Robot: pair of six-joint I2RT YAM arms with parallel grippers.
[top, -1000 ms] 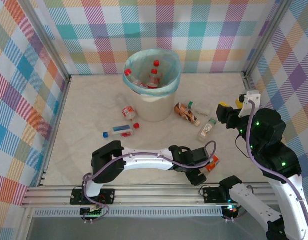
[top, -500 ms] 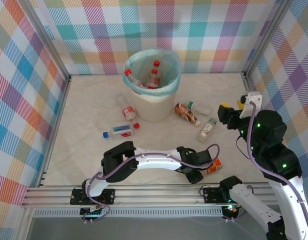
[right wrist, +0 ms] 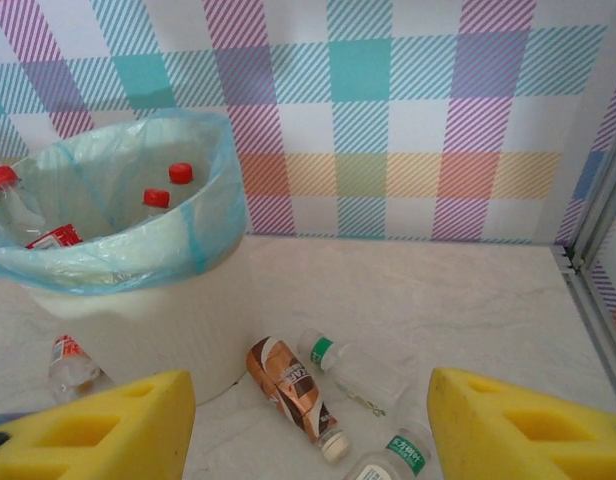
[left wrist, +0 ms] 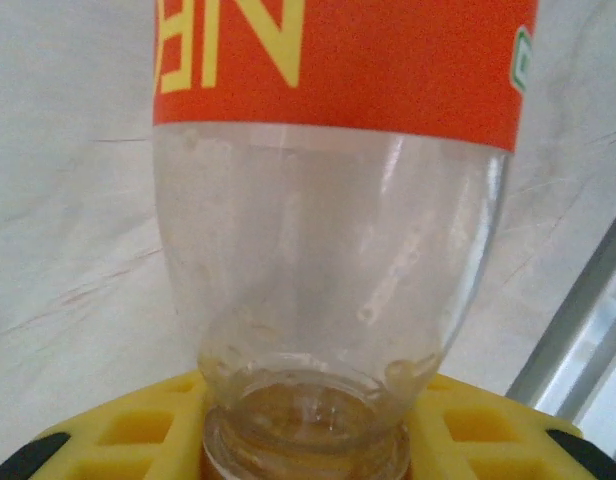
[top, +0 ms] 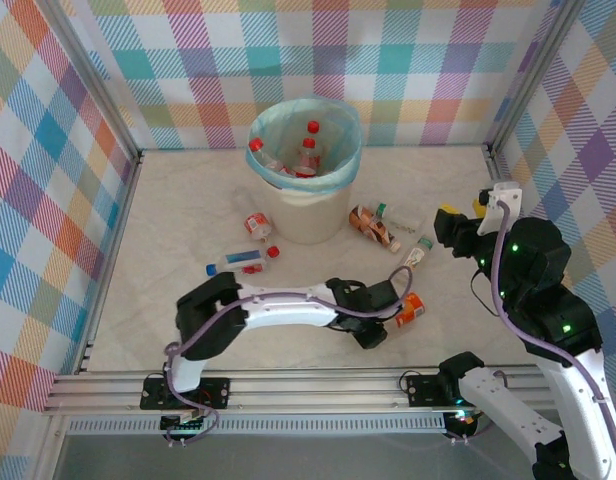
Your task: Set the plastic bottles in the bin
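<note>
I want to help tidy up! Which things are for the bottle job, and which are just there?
For the job:
- bin
- orange bottle, in the left gripper
- brown bottle
- green-label bottles
- three bottles left of the bin
- bottles inside the bin

Just there:
- checked walls
- metal rail

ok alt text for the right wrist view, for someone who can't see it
A white bin lined with a blue bag stands at left with red-capped bottles inside. On the table beside it lie a brown-labelled bottle and two clear green-labelled bottles. The right gripper has its yellow fingers wide apart at the bottom corners, holding nothing.
</note>
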